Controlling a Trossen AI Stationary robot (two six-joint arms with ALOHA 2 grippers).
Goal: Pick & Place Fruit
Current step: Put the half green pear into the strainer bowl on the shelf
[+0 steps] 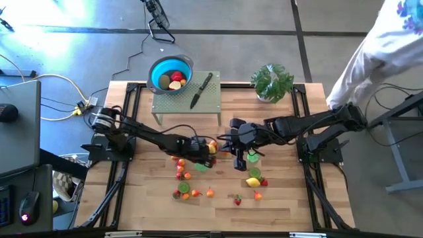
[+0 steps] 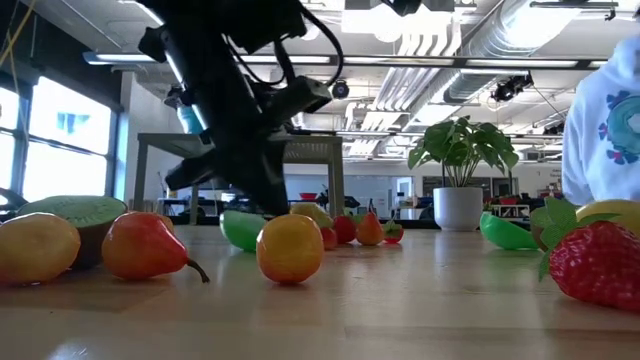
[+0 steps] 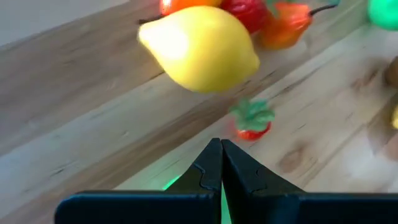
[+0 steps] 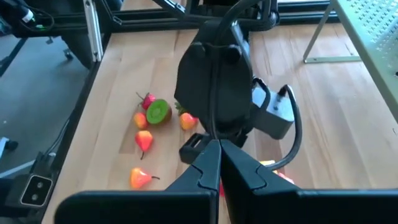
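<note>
Bright ceiling light, window glare, near lemon [image 3: 198, 46] blurred.

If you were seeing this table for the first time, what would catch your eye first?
The two dark arms meet mid-table, the left gripper and right gripper both shut, above scattered toy fruit. A big yellow lemon shows in the left wrist view. At the far edge, a blue bowl already holds fruit, beside a black-handled knife.

Small toy fruit [image 1: 198, 188] in red, orange, yellow and green is scattered over the wooden table, mostly toward six o'clock. A yellow lemon [image 1: 252, 182] is seen at about five o'clock, and more pieces [image 1: 174, 79] are piled in the blue bowl [image 1: 158, 69] at eleven o'clock.
</note>
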